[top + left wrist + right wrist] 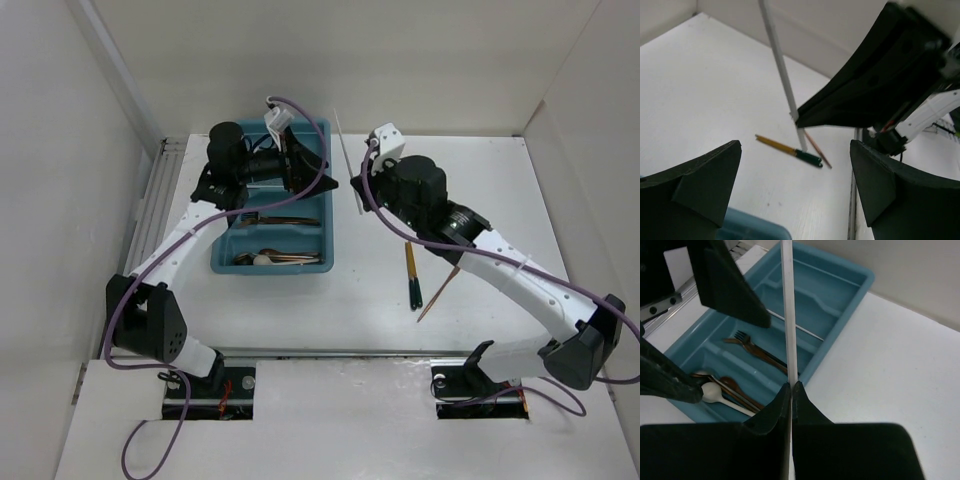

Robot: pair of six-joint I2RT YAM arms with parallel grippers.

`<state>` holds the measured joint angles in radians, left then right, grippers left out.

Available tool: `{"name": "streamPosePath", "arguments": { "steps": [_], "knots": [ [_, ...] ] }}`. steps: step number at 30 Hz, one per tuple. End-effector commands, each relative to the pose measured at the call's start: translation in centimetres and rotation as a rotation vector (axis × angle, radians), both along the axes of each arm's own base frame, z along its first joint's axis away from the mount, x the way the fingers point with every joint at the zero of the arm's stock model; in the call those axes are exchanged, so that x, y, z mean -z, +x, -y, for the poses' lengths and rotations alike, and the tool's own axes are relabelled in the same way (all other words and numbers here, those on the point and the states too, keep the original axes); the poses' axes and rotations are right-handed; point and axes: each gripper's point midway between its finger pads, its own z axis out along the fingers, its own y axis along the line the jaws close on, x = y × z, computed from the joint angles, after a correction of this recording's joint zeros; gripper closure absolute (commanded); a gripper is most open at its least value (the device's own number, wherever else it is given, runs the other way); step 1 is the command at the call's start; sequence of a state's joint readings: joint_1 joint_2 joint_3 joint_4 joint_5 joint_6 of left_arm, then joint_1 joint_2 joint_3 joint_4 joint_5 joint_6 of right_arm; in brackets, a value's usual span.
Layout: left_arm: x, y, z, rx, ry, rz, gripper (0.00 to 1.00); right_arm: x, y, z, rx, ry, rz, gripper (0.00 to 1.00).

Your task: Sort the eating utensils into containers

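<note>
a thin silver chopstick is pinched in the right gripper.

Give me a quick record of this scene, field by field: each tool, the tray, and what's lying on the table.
Right tool: shut on a silver chopstick, beside the tray
Left tool: open, empty, above the tray
Tray: fork, spoons, second chopstick
Table: green-handled piece, thin copper stick

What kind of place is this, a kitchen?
Probably a robot test booth, not a kitchen: white walls, two robot arms bolted to a white table, one teal cutlery tray.
</note>
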<state>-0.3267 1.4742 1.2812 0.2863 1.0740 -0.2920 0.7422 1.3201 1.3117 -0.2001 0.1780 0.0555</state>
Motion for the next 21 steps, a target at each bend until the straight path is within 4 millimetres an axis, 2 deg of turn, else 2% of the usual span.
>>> {"name": "streamPosePath", "arguments": {
  "steps": [1, 4, 6, 9, 10, 12, 15, 18, 21],
  "knots": [
    [-7.2, -3.1, 0.3, 0.11, -0.179, 0.158, 0.12, -4.9, -0.3, -1.3, -0.046, 0.061, 0.13, 1.0],
    [-8.8, -3.7, 0.2, 0.127, -0.248, 0.199, 0.12, -5.1, -0.3, -1.5, -0.055, 0.068, 0.136, 1.0],
    [-8.9, -4.2, 0.1, 0.139, -0.269, 0.169, 0.12, -5.1, -0.4, -1.6, -0.066, 0.069, 0.135, 1.0],
    [-7.9, -3.6, 1.1, 0.136, -0.25, 0.115, 0.17, -5.4, -1.2, -1.7, -0.084, 0.077, 0.141, 1.0],
    [-7.4, -3.0, 1.2, 0.122, -0.244, 0.114, 0.19, -5.0, -1.2, -1.7, -0.084, 0.071, 0.134, 1.0],
    [-6.8, -3.1, 1.9, 0.126, -0.231, 0.099, 0.19, -5.0, -1.2, -1.7, -0.084, 0.071, 0.134, 1.0],
    [-6.2, -1.6, 2.0, 0.066, -0.213, 0.103, 0.2, -5.0, -1.6, -2.1, -0.103, 0.072, 0.133, 1.0],
    [-5.5, 0.2, 2.2, 0.004, -0.195, 0.082, 0.27, -5.0, -2.2, -2.8, -0.124, 0.074, 0.132, 1.0],
    [-5.4, 0.4, 2.2, -0.007, -0.192, 0.083, 0.38, -5.2, -2.2, -2.8, -0.124, 0.08, 0.139, 1.0]
  ]
}}
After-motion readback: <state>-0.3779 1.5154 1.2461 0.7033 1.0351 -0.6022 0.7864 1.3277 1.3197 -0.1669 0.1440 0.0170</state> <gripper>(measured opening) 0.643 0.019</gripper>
